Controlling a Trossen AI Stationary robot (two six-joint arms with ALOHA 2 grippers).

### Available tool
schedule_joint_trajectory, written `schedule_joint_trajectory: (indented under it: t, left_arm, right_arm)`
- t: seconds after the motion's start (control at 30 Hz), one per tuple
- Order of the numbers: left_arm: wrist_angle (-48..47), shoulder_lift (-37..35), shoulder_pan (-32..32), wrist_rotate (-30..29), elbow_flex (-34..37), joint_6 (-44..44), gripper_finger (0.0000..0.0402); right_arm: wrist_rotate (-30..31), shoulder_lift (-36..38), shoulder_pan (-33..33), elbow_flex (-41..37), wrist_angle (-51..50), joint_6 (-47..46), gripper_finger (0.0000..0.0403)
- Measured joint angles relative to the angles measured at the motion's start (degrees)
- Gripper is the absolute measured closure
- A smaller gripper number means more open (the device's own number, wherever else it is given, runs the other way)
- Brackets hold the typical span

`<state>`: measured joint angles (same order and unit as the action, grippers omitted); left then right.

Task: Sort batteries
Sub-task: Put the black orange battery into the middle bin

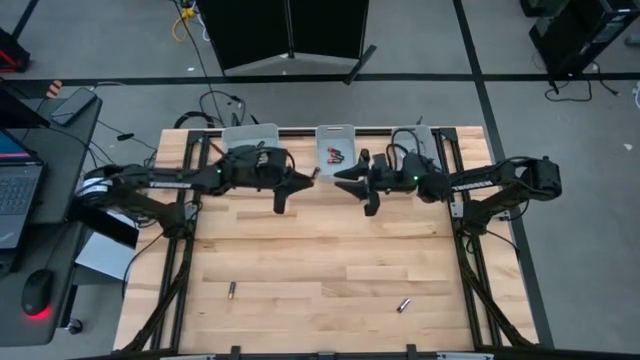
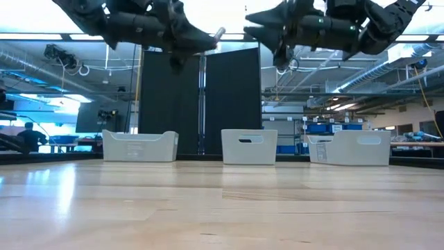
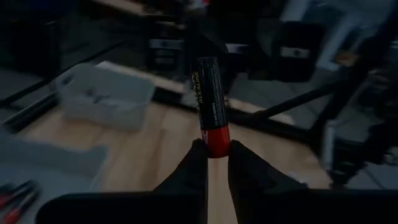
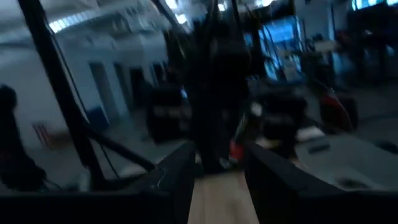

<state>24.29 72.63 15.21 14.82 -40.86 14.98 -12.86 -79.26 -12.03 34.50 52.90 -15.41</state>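
Observation:
My left gripper (image 1: 308, 178) hangs high over the table's far middle, shut on a black battery (image 3: 210, 93) with a red end. My right gripper (image 1: 340, 178) faces it closely from the right. Nothing stands between its part-open fingers. Two loose batteries lie on the wood near the front edge, one left (image 1: 231, 290) and one right (image 1: 404, 304). The middle bin (image 1: 337, 132) holds a few red-and-black batteries. My left gripper pinches the battery's red end (image 3: 216, 138) between its two fingertips (image 3: 198, 163). The fingers point about level toward the table's right. The battery sticks out beyond them in line with the fingers, lifted far clear of the table. My right gripper has nothing between its two fingers (image 4: 258, 165). The fingers point about level toward the table's left, high above the wood.
Three translucent bins stand along the far edge: left (image 1: 250, 135), middle and right (image 1: 415, 138). The two grippers' tips are close to each other. Wide bare wood (image 1: 320, 250) lies below and in front of both arms.

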Motion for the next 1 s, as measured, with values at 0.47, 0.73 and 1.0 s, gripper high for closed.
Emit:
schedule_joint_trajectory:
  t: [0.47,0.73,1.0]
  left_arm:
    - [16.49,9.47,0.23,9.11,-3.38,2.12,0.036]
    - [12.12,15.64,0.19,12.69,-10.98,1.73,0.036]
    - [11.91,18.92,0.3,14.9,-15.32,-0.46,0.036]
  right_arm:
    - [1.74,-0.04,0.02,0.0,6.03,-4.21,0.0233]
    - [2.08,-0.07,0.0,0.0,6.47,-4.12,0.022]
    - [2.26,-0.07,0.01,0.0,7.13,-3.18,0.0242]
